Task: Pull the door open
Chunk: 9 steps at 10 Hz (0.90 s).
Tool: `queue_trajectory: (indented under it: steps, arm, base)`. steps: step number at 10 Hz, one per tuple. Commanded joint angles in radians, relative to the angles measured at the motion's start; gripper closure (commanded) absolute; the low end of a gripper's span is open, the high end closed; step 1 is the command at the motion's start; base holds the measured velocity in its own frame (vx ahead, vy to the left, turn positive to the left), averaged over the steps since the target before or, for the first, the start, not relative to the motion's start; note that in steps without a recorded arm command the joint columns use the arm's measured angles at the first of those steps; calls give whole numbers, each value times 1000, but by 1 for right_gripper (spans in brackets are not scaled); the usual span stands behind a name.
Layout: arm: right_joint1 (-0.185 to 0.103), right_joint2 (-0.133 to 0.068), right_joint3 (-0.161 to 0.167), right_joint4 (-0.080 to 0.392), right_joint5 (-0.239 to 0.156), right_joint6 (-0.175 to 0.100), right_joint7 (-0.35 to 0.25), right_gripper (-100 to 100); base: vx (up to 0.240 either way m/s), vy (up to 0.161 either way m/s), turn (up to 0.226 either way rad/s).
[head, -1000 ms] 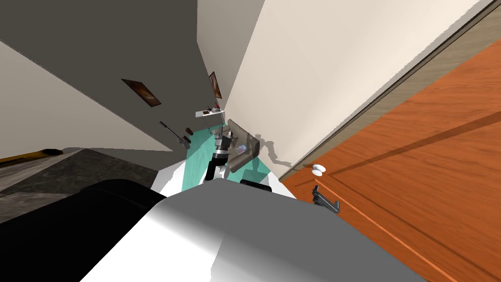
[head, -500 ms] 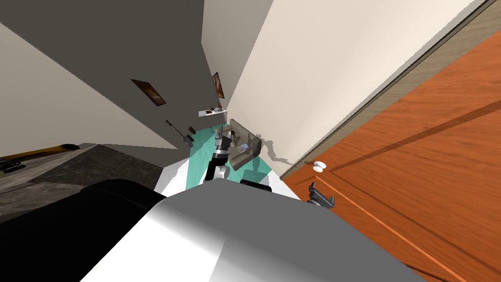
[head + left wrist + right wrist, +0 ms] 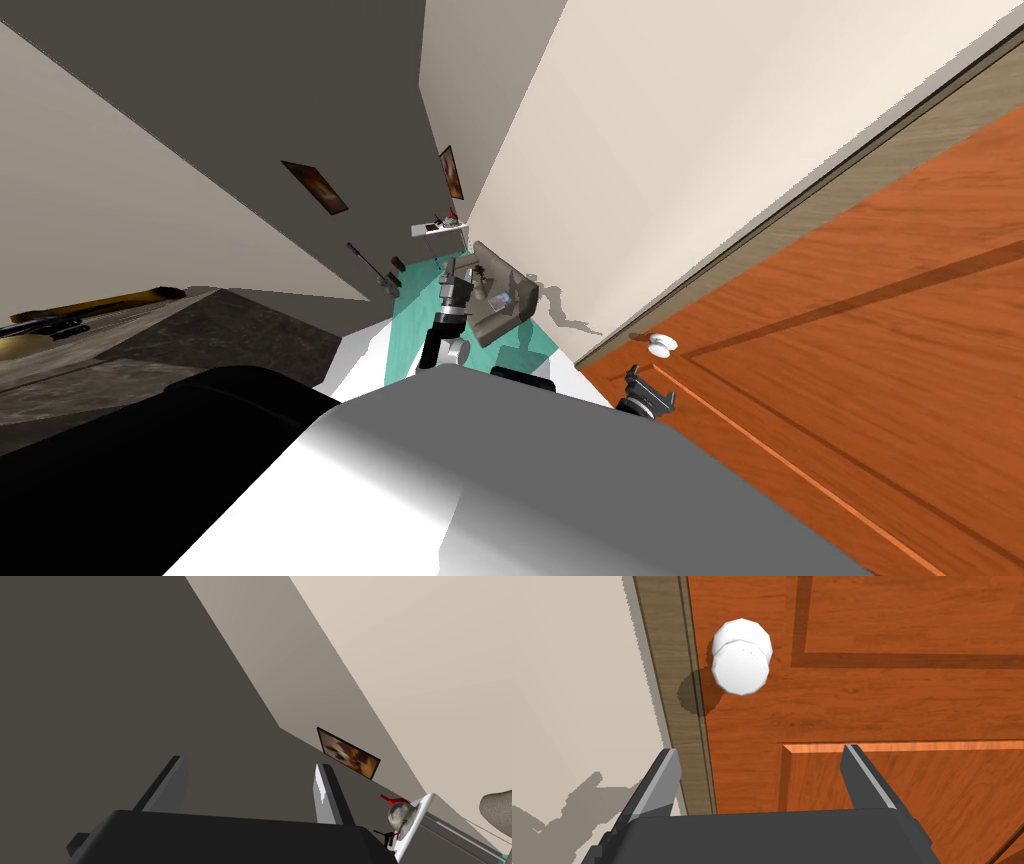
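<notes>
An orange-brown panelled door [image 3: 850,380] fills the right of the head view, shut against its brown frame [image 3: 760,235]. Its white round knob [image 3: 660,345] [image 3: 741,658] sits close to the frame edge. My right gripper [image 3: 645,392] [image 3: 759,758] is open just below the knob, a short gap from it, fingers pointing at the door [image 3: 892,696] with nothing between them. My left gripper [image 3: 470,275] [image 3: 250,786] is held out ahead of the chest, away from the door, open and empty.
A cream wall [image 3: 620,150] runs left of the door frame [image 3: 672,701]. Down the corridor lie a teal rug [image 3: 410,330], a brown armchair [image 3: 500,300] and a small white table [image 3: 440,229]. A dark counter [image 3: 150,340] stands at the left.
My right gripper has risen toward the knob and turned its fingers to face the door. The head view has shifted slightly, my own move. The door has not moved.
</notes>
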Motion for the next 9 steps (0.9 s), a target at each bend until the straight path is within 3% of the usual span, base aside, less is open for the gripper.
queue_trajectory:
  steps: [1, 2, 3, 5, 6, 9]
  arm:
    - [-12, 14, -7, -17, -10, 0, 28, -100]
    - [-6, 8, -4, -10, -5, 0, 14, -100]
    - [-33, -7, 4, 25, 3, 9, -13, -100]
    - [-65, -26, 13, 69, 13, 22, -50, -100]
    - [-65, -26, 13, 69, 13, 22, -50, -100]
    - [-121, -60, 29, 146, 30, 43, -114, -100]
  base:
    - [22, -6, 107]
    - [12, -6, 25]
    - [28, -26, -149]
    - [54, -50, -139]
    - [40, -45, -25]
    - [80, -33, -117]
